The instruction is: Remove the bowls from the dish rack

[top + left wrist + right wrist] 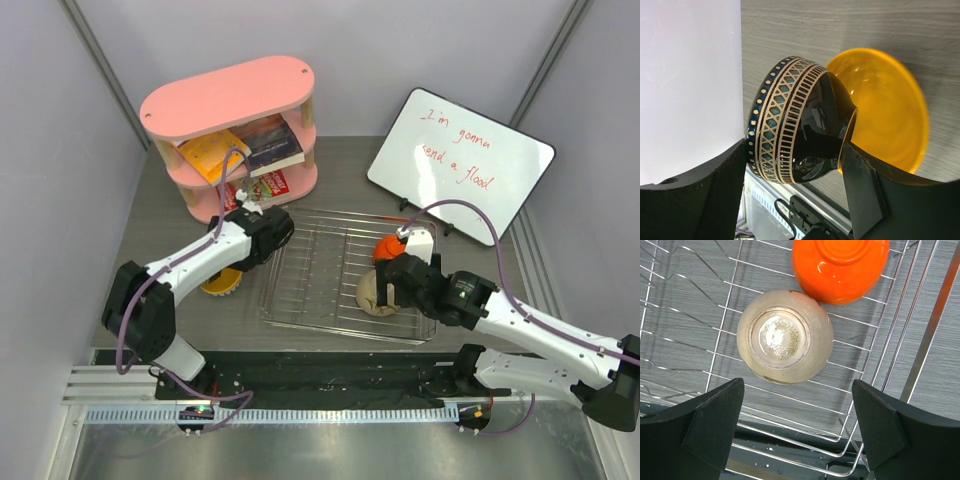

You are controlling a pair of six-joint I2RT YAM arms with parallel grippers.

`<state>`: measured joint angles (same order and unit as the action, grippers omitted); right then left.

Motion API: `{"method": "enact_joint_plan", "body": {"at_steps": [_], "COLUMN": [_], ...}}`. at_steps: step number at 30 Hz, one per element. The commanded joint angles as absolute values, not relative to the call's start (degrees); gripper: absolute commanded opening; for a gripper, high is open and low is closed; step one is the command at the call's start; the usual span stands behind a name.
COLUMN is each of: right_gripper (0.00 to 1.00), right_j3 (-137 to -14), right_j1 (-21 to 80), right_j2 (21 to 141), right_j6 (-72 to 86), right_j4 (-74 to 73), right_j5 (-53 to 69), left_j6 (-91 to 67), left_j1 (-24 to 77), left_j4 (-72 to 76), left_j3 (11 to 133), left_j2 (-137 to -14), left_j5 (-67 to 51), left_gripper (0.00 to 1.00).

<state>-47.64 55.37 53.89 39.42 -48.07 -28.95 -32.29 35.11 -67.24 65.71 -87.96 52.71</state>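
Fingers point(710, 195) of your left gripper point(796, 155) pinch a dark bowl point(790, 130) with a blue-and-gold patterned band. One pad is at its rim and the other against its base. The bowl is tipped on its side, its base in the air in front of the yellow bowl point(885, 110), which sits open side up on the grey table point(840, 25). In the top view that yellow bowl lies just off the left end of the dish rack point(320, 260), outside its rim.

Your right gripper point(797, 405) hangs with its jaws spread wide and nothing between them. It is above the cream bowl point(784, 336), which rests upside down on the rack bars with its foot ring facing up. The orange-red bowl point(840, 265) sits touching it on the far side, also upside down, and both are at the rack's right end.

Behind the rack you have the pink shelf point(230, 95) on the left and the whiteboard point(460, 165) on the right.
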Motion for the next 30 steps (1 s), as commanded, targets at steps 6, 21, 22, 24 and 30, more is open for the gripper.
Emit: {"method": "enact_joint_plan", "body": {"at_steps": [6, 21, 22, 24, 30], "right_gripper": [0.95, 0.95, 0.95, 0.95, 0.96], "right_j3": [-46.05, -46.14, -46.14, -46.23, -46.84], "right_j1": [55.19, 55.11, 55.11, 55.02, 54.85], "right_j2": [52.03, 51.68, 51.68, 51.77, 50.36], "right_j6": [40.61, 40.43, 40.52, 40.69, 41.75], "right_j4": [-47.46, -47.46, -47.37, -47.46, -47.9], "right_j5": [-29.0, -28.92, -28.83, -29.0, -31.73], "left_j6": [-37.08, -40.69, -40.61, -40.43, -37.71], "left_j1": [38.93, 40.6, 40.69, 40.87, 41.92], "left_j4": [-72.86, -77.43, -77.61, -77.52, -74.88], "left_j3": [71.54, 70.31, 70.31, 70.14, 68.64], "left_j2": [-90.88, -95.18, -95.62, -95.98, -97.64], "left_j5": [60.99, 63.19, 63.02, 62.41, 58.89], "left_gripper": [0.41, 0.66, 0.67, 0.71, 0.83]}}
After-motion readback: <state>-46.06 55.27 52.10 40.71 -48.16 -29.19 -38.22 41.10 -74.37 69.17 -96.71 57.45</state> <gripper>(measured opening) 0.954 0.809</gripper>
